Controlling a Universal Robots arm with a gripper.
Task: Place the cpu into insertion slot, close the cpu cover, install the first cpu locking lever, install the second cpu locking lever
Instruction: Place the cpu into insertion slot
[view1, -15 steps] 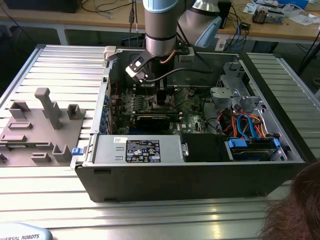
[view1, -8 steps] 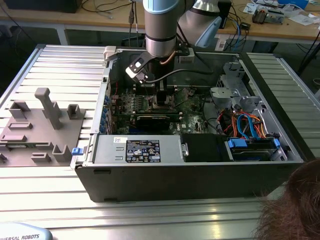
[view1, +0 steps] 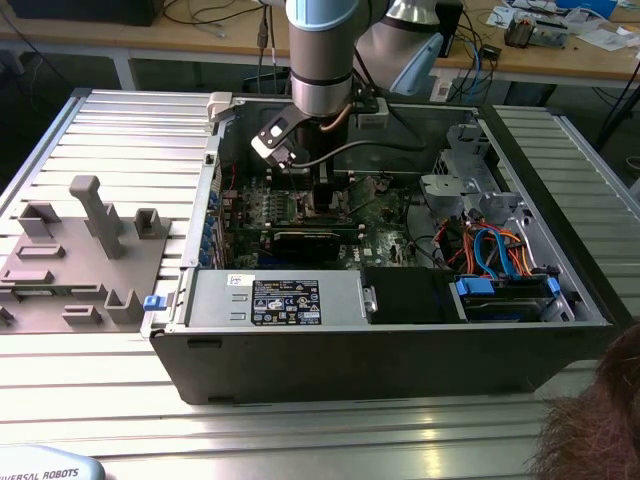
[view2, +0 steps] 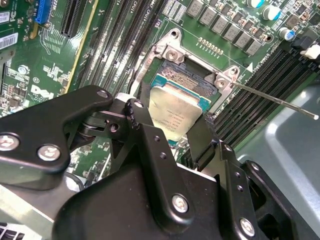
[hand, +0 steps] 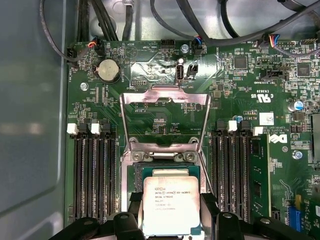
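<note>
My gripper (hand: 171, 214) is shut on the cpu (hand: 171, 205), a silver square chip with a black finger (hand: 134, 212) at each of two opposite edges. The chip hangs low over the insertion slot (hand: 169, 171), whose dark contact field shows just past the chip's edge. The cpu cover (hand: 167, 95), a thin silver frame, lies flipped open beyond the slot. In the second wrist view the cpu (view2: 177, 112) sits between the gripper (view2: 170, 122) fingers by the slot (view2: 187, 77), and a thin locking lever (view2: 275, 100) sticks out raised. In the exterior view the gripper (view1: 325, 195) reaches down into the computer case (view1: 380, 340).
Long black memory slots (hand: 92, 170) (hand: 232, 170) flank the socket closely. Cables (view1: 500, 250) and a drive bay (view1: 505, 295) fill the case at the exterior view's right. A grey fixture tray (view1: 80, 260) lies on the exterior view's left. A person's hair (view1: 600, 420) shows at the near right.
</note>
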